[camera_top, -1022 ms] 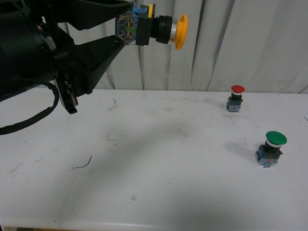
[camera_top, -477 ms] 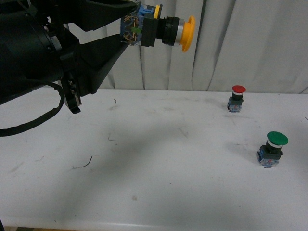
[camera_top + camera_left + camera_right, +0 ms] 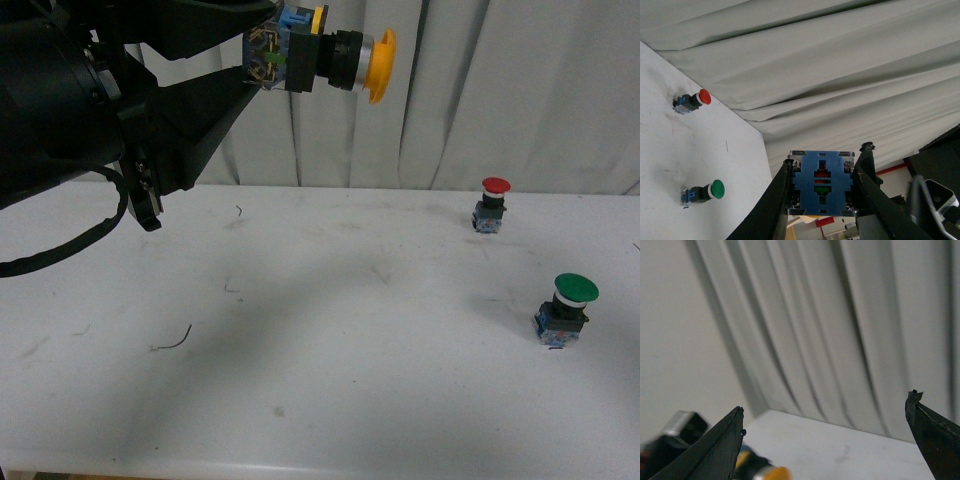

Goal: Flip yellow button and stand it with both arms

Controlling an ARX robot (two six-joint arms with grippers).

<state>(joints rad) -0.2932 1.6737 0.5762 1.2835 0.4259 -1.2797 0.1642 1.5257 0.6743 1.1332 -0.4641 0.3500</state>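
Note:
High above the table, the yellow button (image 3: 335,58) lies sideways in the air, its orange-yellow cap (image 3: 380,65) pointing right. My left gripper (image 3: 262,55) is shut on its blue contact block (image 3: 822,182), one black finger (image 3: 781,192) on each side. In the right wrist view my right gripper (image 3: 825,410) is open with nothing between its fingertips (image 3: 727,437). The yellow button (image 3: 760,471) shows blurred at that view's lower edge, beside one finger. The right arm is out of the front view.
A red-capped button (image 3: 492,204) stands at the back right of the white table (image 3: 320,330), and a green-capped button (image 3: 565,308) stands nearer at the right. A pale curtain (image 3: 500,90) hangs behind the table. The left arm's black bulk (image 3: 70,110) fills the upper left.
The left gripper and the yellow button drifted a little right, then came back left and slightly up. The red and green buttons have not moved.

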